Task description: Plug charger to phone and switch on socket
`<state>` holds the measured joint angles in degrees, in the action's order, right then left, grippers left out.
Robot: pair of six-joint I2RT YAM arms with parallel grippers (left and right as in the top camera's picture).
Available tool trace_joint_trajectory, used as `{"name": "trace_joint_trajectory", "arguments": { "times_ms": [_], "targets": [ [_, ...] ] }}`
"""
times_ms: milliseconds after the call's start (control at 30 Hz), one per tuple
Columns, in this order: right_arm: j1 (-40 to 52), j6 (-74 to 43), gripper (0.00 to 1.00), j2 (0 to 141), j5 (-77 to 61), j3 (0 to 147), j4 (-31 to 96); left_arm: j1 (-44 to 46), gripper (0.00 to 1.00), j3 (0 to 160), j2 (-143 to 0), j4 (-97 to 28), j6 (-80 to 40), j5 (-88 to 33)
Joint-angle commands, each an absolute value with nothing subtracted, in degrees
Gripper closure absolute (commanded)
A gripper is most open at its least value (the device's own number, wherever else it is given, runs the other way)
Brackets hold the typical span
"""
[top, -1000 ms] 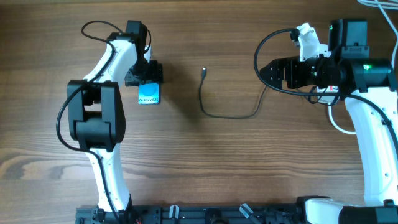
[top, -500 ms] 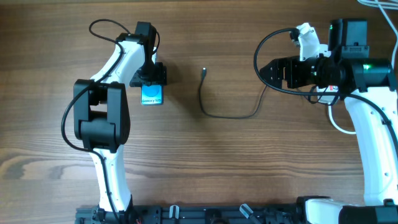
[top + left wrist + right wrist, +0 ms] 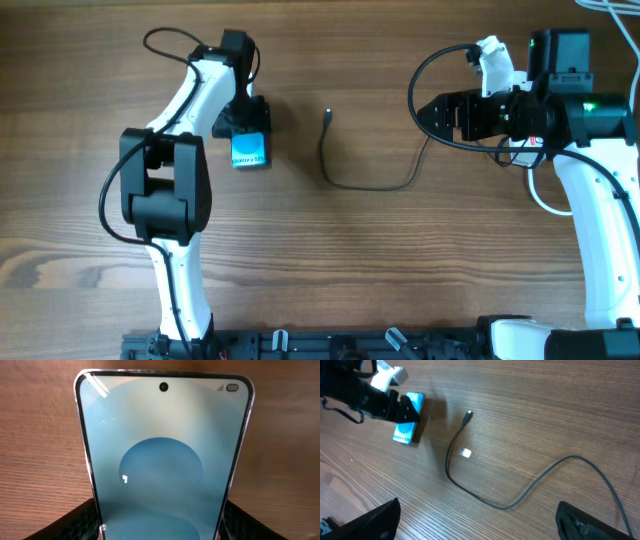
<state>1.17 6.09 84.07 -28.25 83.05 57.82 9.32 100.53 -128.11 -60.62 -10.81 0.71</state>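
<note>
The phone [image 3: 249, 150] lies flat on the table with its turquoise screen up. My left gripper [image 3: 247, 131] is part open around its far end. In the left wrist view the phone [image 3: 162, 450] fills the frame, with a black finger pressed against each long edge and my left gripper [image 3: 160, 527] around it. The charger [image 3: 365, 187] is a thin black cable that curves across the table, and its tip [image 3: 329, 116] lies to the right of the phone, apart from it. My right gripper [image 3: 420, 115] is open and empty above the cable's right end. The socket [image 3: 523, 145] is mostly hidden under my right arm.
A thick white cord [image 3: 541, 200] loops out beside the right arm. In the right wrist view the cable [image 3: 510, 505], its tip [image 3: 468, 415], the phone [image 3: 409, 424] and a small white speck [image 3: 465, 453] lie on the wooden table [image 3: 545, 420].
My left gripper has slid the phone a little to the right, toward the cable tip. The right arm and the cable have not moved.
</note>
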Motion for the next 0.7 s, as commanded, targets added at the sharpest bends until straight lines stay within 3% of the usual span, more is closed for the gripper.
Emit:
{"name": "trace_joint_trajectory", "arguments": {
  "times_ms": [0,167,300,467,667],
  "targets": [
    [0.9,4.7,0.00,84.7,-27.9,84.3,57.5,9.5,0.28,103.5,-121.3,-60.4,-16.0,-3.5],
    [0.9,1.8,0.00,84.7,-27.9,84.3,56.2,9.5,0.29,103.5,-116.2,-59.1,-24.8,-12.4],
    [0.9,0.8,0.00,84.7,-27.9,84.3,55.7,9.5,0.29,103.5,-114.4,-57.5,-31.5,-26.8],
    [0.9,0.3,0.00,84.7,-27.9,84.3,55.7,9.5,0.53,103.5,-114.4,-57.4,-47.4,-38.7],
    [0.9,-0.2,0.00,84.7,-27.9,84.3,55.7,9.5,0.48,103.5,-114.4,-57.4,-56.5,-49.5]
  ]
}}
